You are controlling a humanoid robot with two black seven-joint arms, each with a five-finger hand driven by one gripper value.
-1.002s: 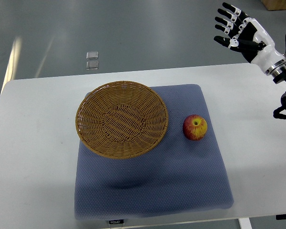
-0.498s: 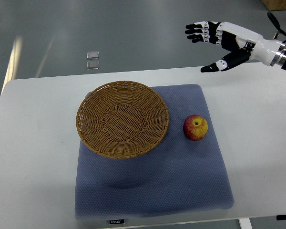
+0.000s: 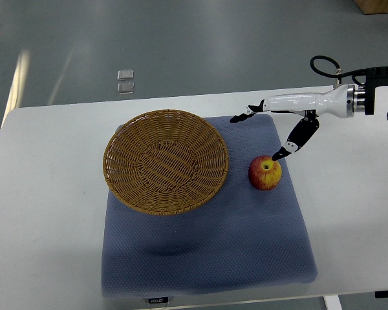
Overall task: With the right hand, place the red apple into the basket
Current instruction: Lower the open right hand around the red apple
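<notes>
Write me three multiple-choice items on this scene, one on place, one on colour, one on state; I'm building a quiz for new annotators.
1. Where does the red apple lie?
A. in the basket
B. on the blue mat, right of the basket
C. on the bare table

2. What colour is the mat?
A. green
B. blue-grey
C. orange

3. How is the right hand?
A. open above the apple, holding nothing
B. closed around the apple
C. inside the basket

Answers: 1 B, the apple sits on the mat beside the basket. 2 B, the cloth looks blue-grey. 3 A, its fingers are spread and the apple rests on the mat.
</notes>
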